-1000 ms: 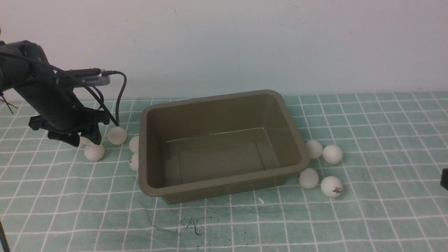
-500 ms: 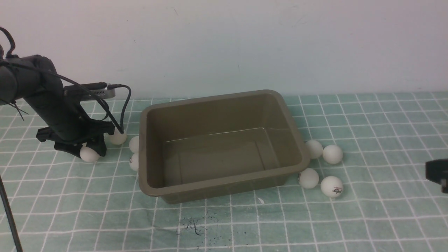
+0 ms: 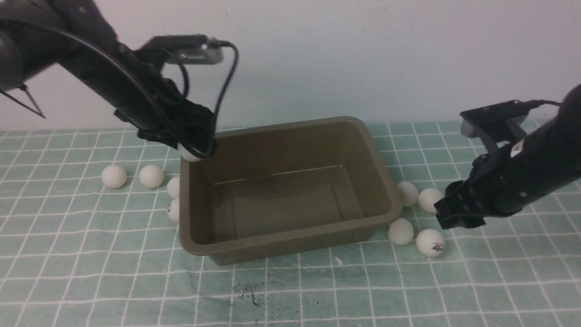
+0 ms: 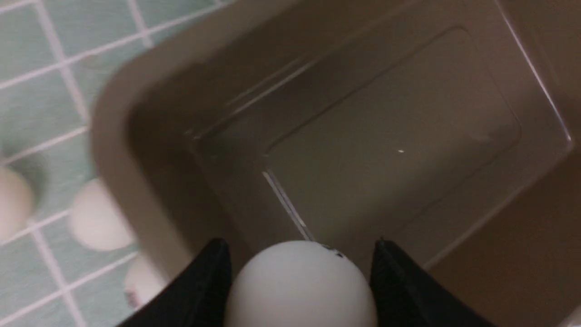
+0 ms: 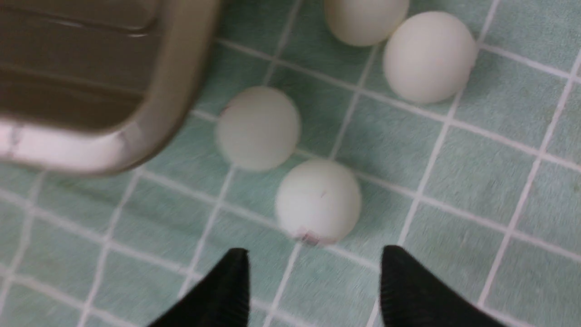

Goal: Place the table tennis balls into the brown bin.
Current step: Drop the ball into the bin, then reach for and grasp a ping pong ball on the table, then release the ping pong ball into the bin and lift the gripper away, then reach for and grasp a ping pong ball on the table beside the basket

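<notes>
The brown bin [image 3: 290,125] stands mid-table with nothing inside. My left gripper [image 3: 193,153] hangs over its far left corner, shut on a table tennis ball [image 4: 302,286], with the bin's floor [image 4: 390,150] below it. Several balls lie left of the bin, two of them [image 3: 113,176] [image 3: 151,176] apart and two against its wall. To the bin's right lie several more. My right gripper [image 3: 456,219] hovers over these, open [image 5: 314,250], with a logo ball [image 5: 317,200] just ahead of its fingertips and not between them.
A green checked cloth [image 3: 290,281] covers the table and a white wall rises behind it. The bin's near right corner [image 5: 181,68] is close to the right gripper. A dark scuff [image 3: 249,293] marks the cloth in front of the bin.
The left gripper closed on a ball on the cloth, then rose and swung right over the bin's corner. The right arm came in from the right edge toward the right-hand balls.
</notes>
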You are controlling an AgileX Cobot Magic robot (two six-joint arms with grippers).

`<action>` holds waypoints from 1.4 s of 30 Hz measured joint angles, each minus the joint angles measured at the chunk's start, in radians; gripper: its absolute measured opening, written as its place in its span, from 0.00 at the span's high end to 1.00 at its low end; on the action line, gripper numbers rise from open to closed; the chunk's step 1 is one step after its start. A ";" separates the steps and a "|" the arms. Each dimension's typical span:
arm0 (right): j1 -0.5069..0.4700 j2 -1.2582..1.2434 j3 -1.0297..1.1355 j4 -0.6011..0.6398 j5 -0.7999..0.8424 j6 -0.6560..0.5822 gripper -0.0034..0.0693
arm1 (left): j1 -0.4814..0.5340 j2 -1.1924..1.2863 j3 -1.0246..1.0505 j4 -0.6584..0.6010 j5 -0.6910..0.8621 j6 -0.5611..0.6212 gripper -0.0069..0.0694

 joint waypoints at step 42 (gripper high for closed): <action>0.168 0.165 -0.597 0.055 0.211 0.027 0.09 | 0.312 0.406 -0.253 0.245 -0.093 -0.137 0.16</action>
